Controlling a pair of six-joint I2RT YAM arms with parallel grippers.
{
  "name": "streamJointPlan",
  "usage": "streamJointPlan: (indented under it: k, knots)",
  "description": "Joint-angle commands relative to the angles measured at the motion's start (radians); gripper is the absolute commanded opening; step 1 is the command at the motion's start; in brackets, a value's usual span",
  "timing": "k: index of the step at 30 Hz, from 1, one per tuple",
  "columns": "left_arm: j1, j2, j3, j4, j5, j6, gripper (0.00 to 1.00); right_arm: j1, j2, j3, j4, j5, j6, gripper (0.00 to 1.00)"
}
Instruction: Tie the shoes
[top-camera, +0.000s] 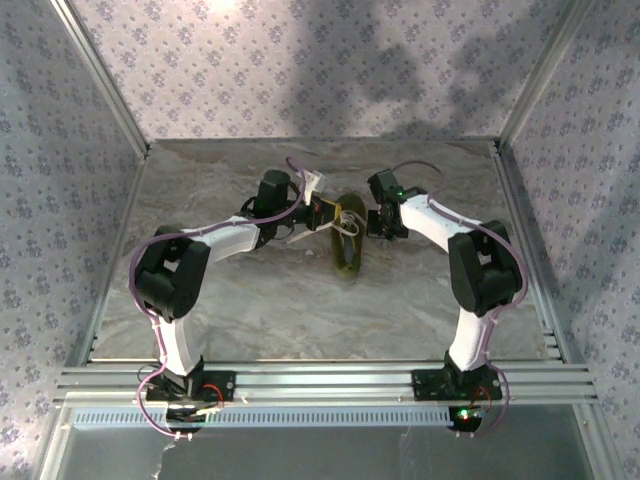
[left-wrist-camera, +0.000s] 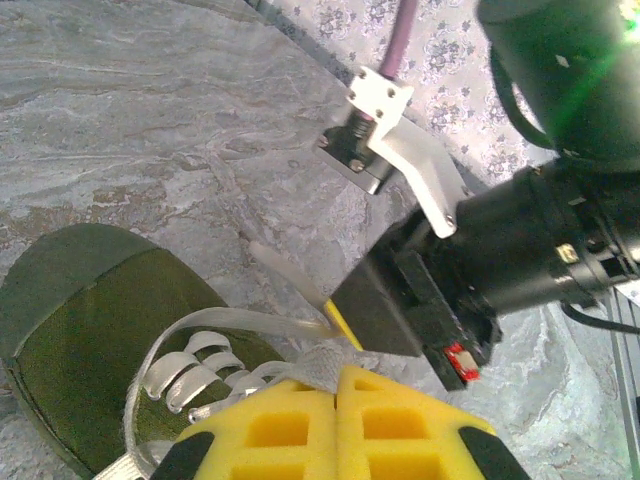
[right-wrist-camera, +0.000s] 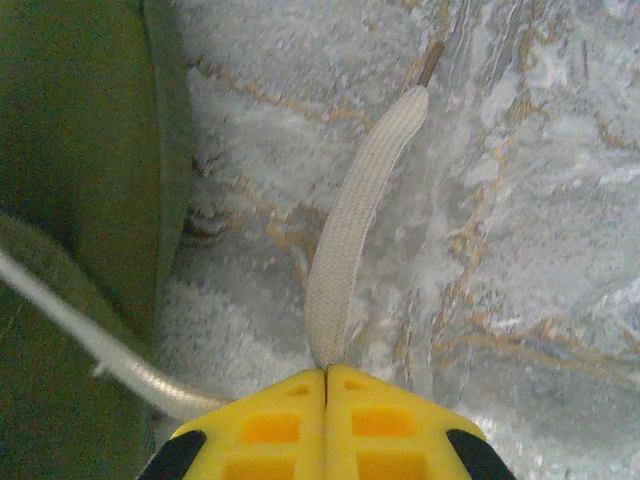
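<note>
The small olive-green shoe (top-camera: 347, 250) lies mid-table between both arms, toe toward the far edge. My left gripper (top-camera: 333, 212) sits at its left side and is shut on a white lace (left-wrist-camera: 322, 362) where it leaves the eyelets; its tips (left-wrist-camera: 336, 372) touch. The shoe's toe (left-wrist-camera: 85, 330) fills the lower left of the left wrist view. My right gripper (top-camera: 377, 222) is at the shoe's right, shut on the other lace (right-wrist-camera: 350, 230), whose free end lies on the table. Its tips (right-wrist-camera: 326, 372) are pressed together beside the shoe (right-wrist-camera: 80, 150).
The marbled grey table (top-camera: 250, 300) is fenced by patterned walls and metal posts. The right arm's black wrist (left-wrist-camera: 520, 230) hangs close in front of my left gripper. A second lace strand (right-wrist-camera: 80, 340) crosses the shoe's side.
</note>
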Motion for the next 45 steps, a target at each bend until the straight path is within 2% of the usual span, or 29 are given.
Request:
streamJointPlan:
  k: [1, 11, 29, 39, 41, 45]
  knots:
    - [0.002, -0.034, 0.029, 0.036, 0.017, -0.016, 0.00, 0.010, -0.057, -0.055, 0.011, 0.001, 0.034, 0.00]
    - [-0.001, -0.037, 0.024, 0.041, 0.027, -0.026, 0.00, 0.061, -0.106, -0.180, 0.103, -0.113, 0.032, 0.00]
    - [-0.007, -0.041, 0.029, 0.019, 0.012, -0.050, 0.00, 0.109, -0.254, -0.280, 0.156, -0.276, -0.011, 0.00]
    - [-0.007, -0.031, 0.032, 0.017, 0.009, -0.059, 0.00, 0.199, -0.292, -0.282, 0.178, -0.227, -0.013, 0.00]
    - [-0.007, -0.028, 0.032, 0.016, 0.007, -0.058, 0.00, 0.210, -0.308, -0.284, 0.164, -0.219, -0.015, 0.05]
    - [-0.007, -0.022, 0.031, 0.012, 0.001, -0.063, 0.00, 0.214, -0.332, -0.296, 0.143, -0.248, -0.036, 0.25]
